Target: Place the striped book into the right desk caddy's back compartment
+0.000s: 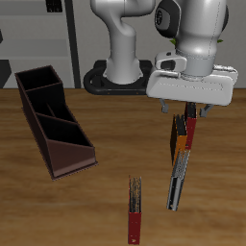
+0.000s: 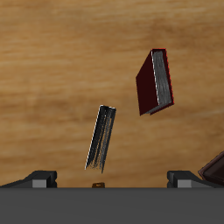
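Progress looks close to nil, as far as I can judge: the striped book (image 1: 176,183) stands upright on the worktop (image 1: 86,207), near the front edge and well apart from where it belongs.

Starting at the side, the right desk caddy (image 1: 55,123) stands by the worktop's side edge, its sloping end toward the front edge. The back compartment (image 1: 35,83) is the section farthest from that edge, and it seems empty. Next comes a red book (image 1: 135,211), close to the front edge and just short of the striped one. Then the striped book itself, and behind it an orange book (image 1: 179,137) with what I take to be another red one alongside, though the arm hides much of them.

Above those hangs the hand (image 1: 183,110), spread wide and holding nothing, its fingers (image 2: 39,179) clear of every book. So grasping, lifting, carrying across to the caddy and lowering in are all left to do.

No brand, label or readable writing shows on anything.
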